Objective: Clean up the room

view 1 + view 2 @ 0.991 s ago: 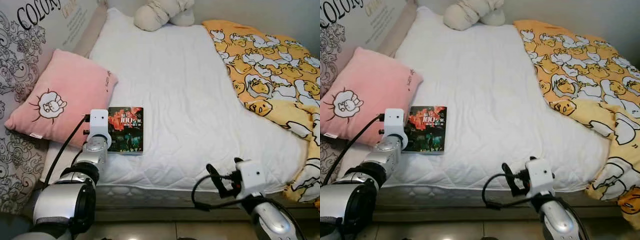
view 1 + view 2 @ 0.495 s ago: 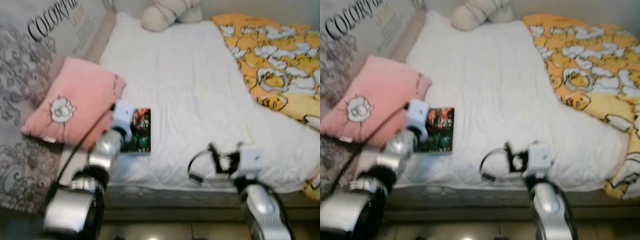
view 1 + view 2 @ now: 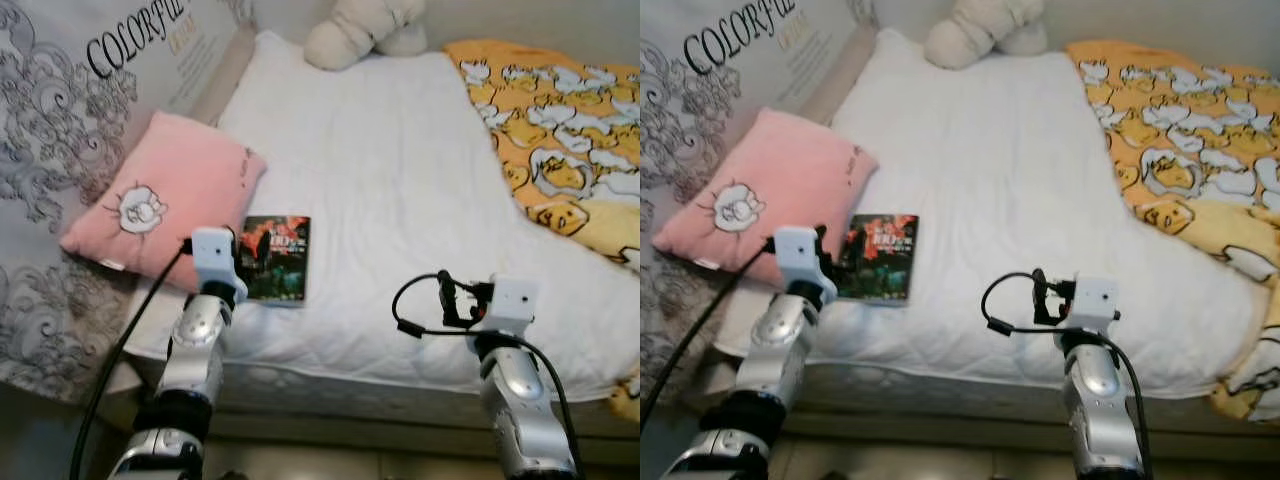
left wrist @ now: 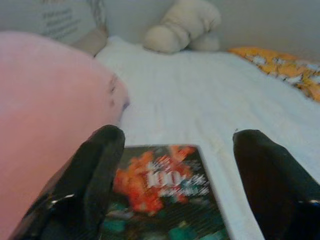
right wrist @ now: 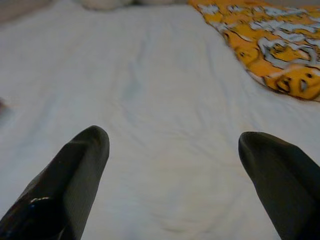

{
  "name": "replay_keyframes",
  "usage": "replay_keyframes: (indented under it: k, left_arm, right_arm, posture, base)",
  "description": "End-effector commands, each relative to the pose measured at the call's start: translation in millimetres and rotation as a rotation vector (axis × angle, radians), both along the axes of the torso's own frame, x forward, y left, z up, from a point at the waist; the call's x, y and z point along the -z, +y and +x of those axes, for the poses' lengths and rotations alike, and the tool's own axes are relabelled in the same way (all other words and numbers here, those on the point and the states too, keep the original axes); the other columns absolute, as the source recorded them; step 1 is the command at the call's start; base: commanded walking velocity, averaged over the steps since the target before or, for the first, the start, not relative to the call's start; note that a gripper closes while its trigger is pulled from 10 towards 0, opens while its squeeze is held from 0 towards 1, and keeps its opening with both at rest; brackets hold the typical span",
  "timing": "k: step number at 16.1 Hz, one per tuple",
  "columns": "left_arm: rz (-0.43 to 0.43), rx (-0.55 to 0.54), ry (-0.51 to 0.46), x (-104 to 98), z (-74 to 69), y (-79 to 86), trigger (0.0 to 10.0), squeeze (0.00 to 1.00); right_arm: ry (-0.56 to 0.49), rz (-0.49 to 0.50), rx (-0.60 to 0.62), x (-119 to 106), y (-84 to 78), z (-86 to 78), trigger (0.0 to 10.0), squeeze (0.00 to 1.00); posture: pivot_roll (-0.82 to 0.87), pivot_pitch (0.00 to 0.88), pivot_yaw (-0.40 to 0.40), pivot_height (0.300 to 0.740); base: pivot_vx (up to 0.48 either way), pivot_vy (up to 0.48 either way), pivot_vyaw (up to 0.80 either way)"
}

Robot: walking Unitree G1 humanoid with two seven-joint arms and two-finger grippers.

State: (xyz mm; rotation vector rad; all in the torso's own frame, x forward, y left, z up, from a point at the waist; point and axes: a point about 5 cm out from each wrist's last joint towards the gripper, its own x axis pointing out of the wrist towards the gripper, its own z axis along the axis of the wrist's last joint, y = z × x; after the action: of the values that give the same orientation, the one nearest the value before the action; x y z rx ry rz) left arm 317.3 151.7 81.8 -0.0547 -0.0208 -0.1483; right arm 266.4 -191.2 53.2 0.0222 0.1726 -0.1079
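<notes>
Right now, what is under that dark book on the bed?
The book lies flat on the white quilted bedcover, beside the pink pillow. What lies directly beneath it is covered.

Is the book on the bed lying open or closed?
Closed: the book lies flat on the white bed, front cover up, beside the pink pillow.

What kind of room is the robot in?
Most likely a bedroom. A bed with a white mattress cover takes up most of the view, with a pink pillow on it, a yellow duck-print blanket and a cream stuffed toy at the far end.
</notes>
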Motion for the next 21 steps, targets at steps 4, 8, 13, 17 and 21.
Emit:
replay_keyframes:
  k: [4,8,13,17,21]
  left_arm:
    - [-0.02,0.033,0.036,6,-7.8,-8.5,10.0,1.0]
    - [0.027,0.039,0.053,11,-17.0,-1.4,10.0,1.0]
    - [0.056,0.055,0.047,5,-6.4,-3.8,10.0,1.0]
    - [0.055,0.069,0.052,3,1.0,-10.0,10.0,1.0]
    - [0.055,0.064,0.104,9,4.8,-12.5,10.0,0.0]
  right_arm:
    - [-0.048,0.001,-0.032,-5,9.5,9.8,10.0,0.0]
    - [-0.072,-0.003,-0.032,-3,12.9,6.0,10.0,0.0]
    - [-0.089,0.01,-0.031,-2,14.0,2.1,10.0,1.0]
    - [-0.09,-0.064,-0.05,-4,14.7,9.9,10.0,1.0]
    - [-0.062,-0.042,-0.073,-1,17.5,12.2,10.0,0.0]
  posture:
    - [0.04,0.0,-0.022,0.74]
    - [0.03,0.0,-0.007,0.74]
    - [0.01,0.0,0.003,0.74]
    - [0.0,0.0,0.003,0.74]
    - [0.0,0.0,0.002,0.74]
  base:
    - [0.0,-0.48,0.0]
    - [0.0,-0.48,0.0]
    - [0.0,-0.477,0.0]
    - [0.0,-0.472,0.0]
    - [0.142,-0.191,-0.73]
